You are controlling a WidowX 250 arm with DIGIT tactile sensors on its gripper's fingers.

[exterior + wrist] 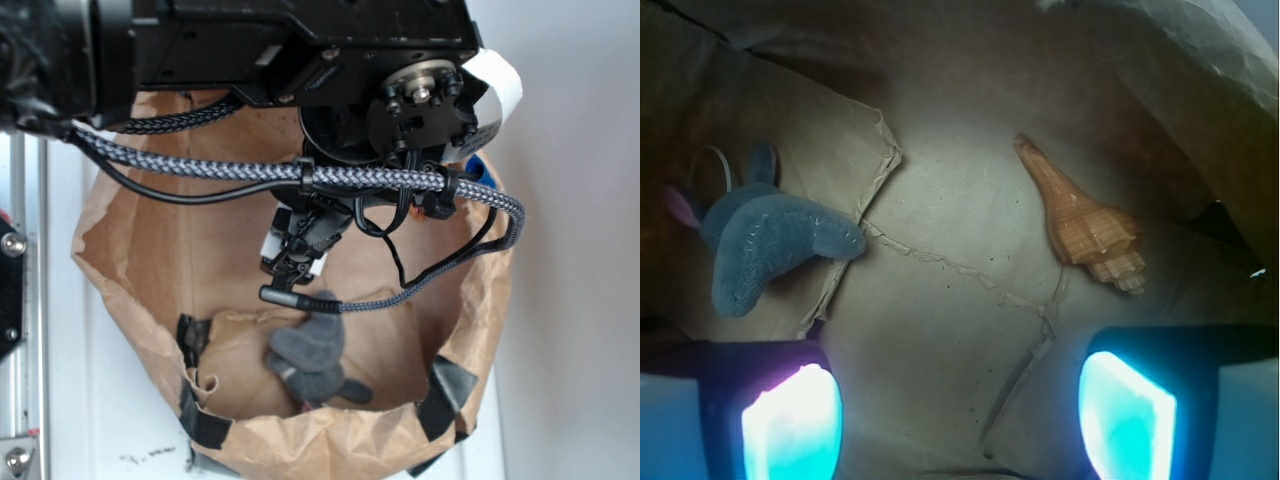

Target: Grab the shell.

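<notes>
The shell point(1085, 218) is a glossy orange-brown spiral conch lying flat on the brown paper floor, its pointed tail aimed up-left. In the wrist view it sits above and slightly left of my right pad point(1127, 415). My gripper point(958, 415) hangs open over bare paper, nothing between the glowing cyan pads. In the exterior view the gripper point(292, 262) reaches down into the paper bag point(130, 240), and the shell is hidden there behind the arm.
A grey plush toy point(765, 235) lies on the bag floor to the left, also showing in the exterior view as the plush toy point(312, 355). The bag's crumpled walls rise all around. A braided cable point(280, 172) crosses above the bag mouth.
</notes>
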